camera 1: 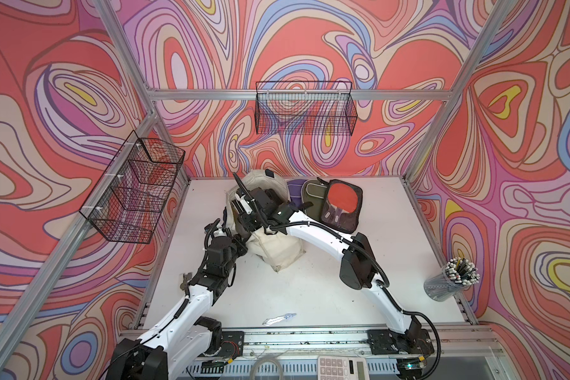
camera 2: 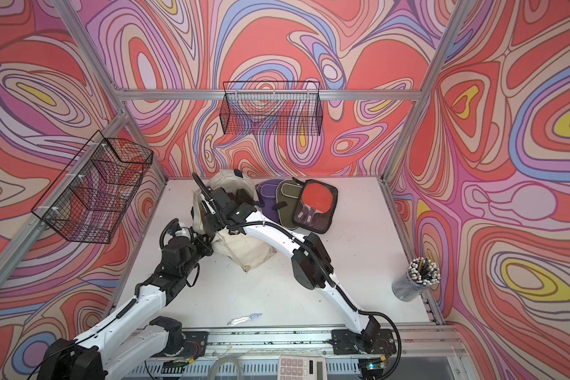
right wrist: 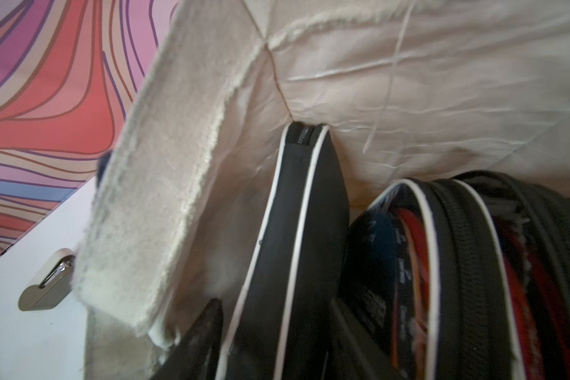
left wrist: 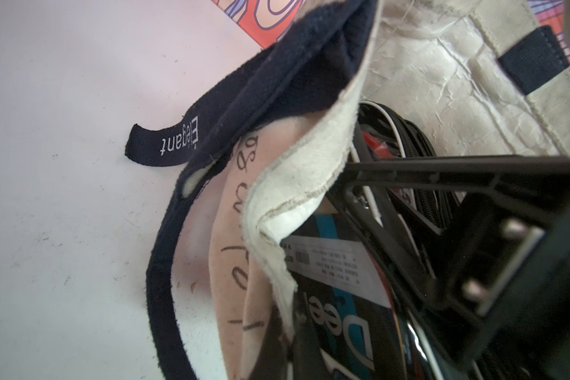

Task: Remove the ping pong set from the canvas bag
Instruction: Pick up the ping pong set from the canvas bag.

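The canvas bag (camera 1: 278, 255) slumps on the white table (camera 1: 310, 296) just below and left of the middle of both top views. Its mouth faces the back wall and is mostly covered by the right arm (camera 1: 313, 230), whose wrist is down in the opening. The right wrist view looks inside, where two black zip cases with white piping stand on edge against the creased lining. A slim case (right wrist: 287, 214) is at centre. A fatter case (right wrist: 458, 246) at right shows red and blue, its far side cut off by the frame. The right jaws stand parted astride the slim case, blurred at the bottom edge; whether they touch it I cannot tell. The left jaws are pinched together at the bag's left rim, by the navy handle (left wrist: 178, 141); what they grip is hidden. Right of the bag lie three overlapping cases: a purple case (camera 1: 293, 194), an olive case (camera 1: 311, 199) and a clear-fronted case (camera 1: 351, 223) holding a red paddle (camera 1: 343, 197). A cup of pencils (camera 1: 449, 283) stands near the table's right edge.
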Controlling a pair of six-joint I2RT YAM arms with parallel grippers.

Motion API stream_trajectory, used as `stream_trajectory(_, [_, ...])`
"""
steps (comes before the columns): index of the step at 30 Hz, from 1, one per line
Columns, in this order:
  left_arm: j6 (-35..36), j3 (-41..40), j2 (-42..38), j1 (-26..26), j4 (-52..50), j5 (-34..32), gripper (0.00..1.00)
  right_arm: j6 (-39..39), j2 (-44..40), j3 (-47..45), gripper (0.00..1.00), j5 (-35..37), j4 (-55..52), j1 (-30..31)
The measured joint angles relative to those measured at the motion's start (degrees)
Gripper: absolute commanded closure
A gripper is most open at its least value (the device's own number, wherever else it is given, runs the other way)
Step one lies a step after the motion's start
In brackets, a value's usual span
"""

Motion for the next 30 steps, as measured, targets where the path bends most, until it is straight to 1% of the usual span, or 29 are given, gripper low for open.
stream_trajectory(1, [0.02, 0.0, 0.0, 0.0, -0.02, 0.0, 1.0, -0.11, 0.04, 0.0, 0.53, 0.24, 0.09, 0.04])
stream_trajectory(2, [0.02, 0.0, -0.02, 0.0, -0.04, 0.0, 1.0, -0.22, 0.13, 0.0, 0.58, 0.52, 0.13, 0.07])
stream_trajectory(5, [0.07, 0.0, -0.11, 0.0, -0.24, 0.0, 1.0, -0.5, 0.44, 0.0, 0.78, 0.98, 0.44, 0.11])
stream_trajectory(7, [0.28, 0.0, -0.11, 0.0, -0.26, 0.0, 1.0, -0.17, 0.46, 0.11, 0.88, 1.4, 0.63, 0.22])
stream_trajectory(8, [0.42, 0.0, -0.11, 0.0, -0.26, 0.0, 1.0, -0.2, 0.46, 0.15, 0.96, 1.75, 0.68, 0.22])
stream_trajectory(9, [0.44, 0.0, -0.11, 0.0, -0.28, -0.02, 1.0, -0.07, 0.46, 0.24, 1.0, 2.25, 0.68, 0.24])
stream_trajectory(19, [0.48, 0.0, -0.11, 0.0, -0.26, -0.04, 1.0, 0.5, 0.46, 0.66, 1.0, 3.34, 0.57, 0.15])
stream_trajectory(30, [0.57, 0.02, 0.02, 0.0, -0.24, -0.02, 1.0, 0.92, 0.46, 2.89, 1.0, 3.37, -2.69, 0.04])
